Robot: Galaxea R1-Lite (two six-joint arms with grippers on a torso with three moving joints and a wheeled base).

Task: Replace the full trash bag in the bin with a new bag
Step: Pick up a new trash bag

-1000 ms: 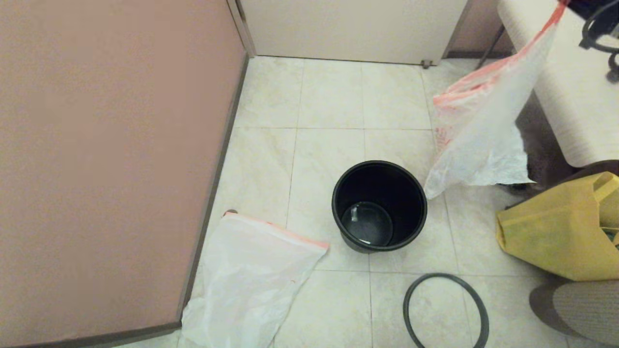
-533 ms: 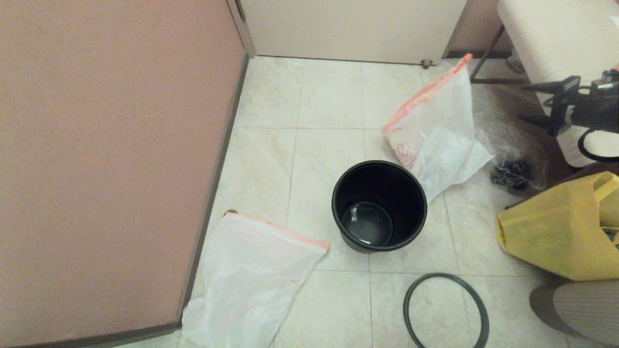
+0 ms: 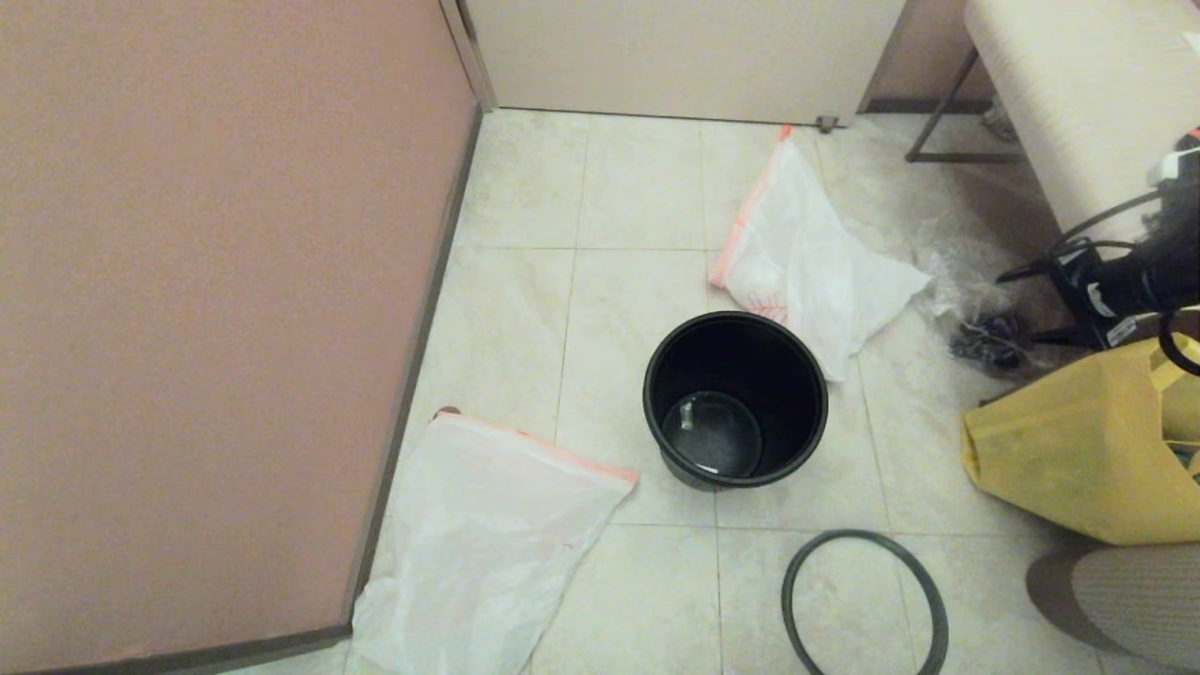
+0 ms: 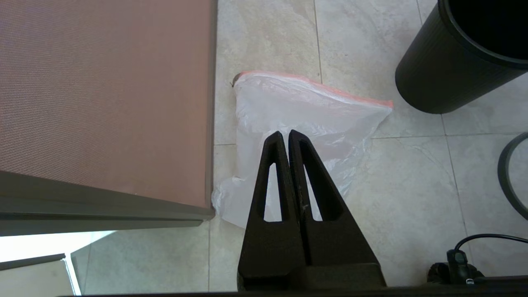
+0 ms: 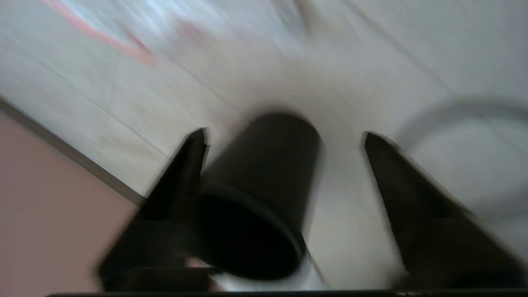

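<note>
Pale floor tiles (image 3: 637, 197) carry the bin (image 3: 735, 401), unlined, beyond my right fingers (image 5: 284, 138), which stand apart and hold nothing. 1 white bag (image 3: 806, 272) lies past the bin; another (image 4: 305, 111) lies beneath my parked left fingers (image 4: 285, 134), pressed together.

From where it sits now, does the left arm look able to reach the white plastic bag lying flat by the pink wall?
Probably yes. The white plastic bag lies flat on bare tile just ahead of the left gripper, whose jaws are shut. Nothing lies between them; the pink wall and the round black plastic bin flank the bag without covering it.
</note>
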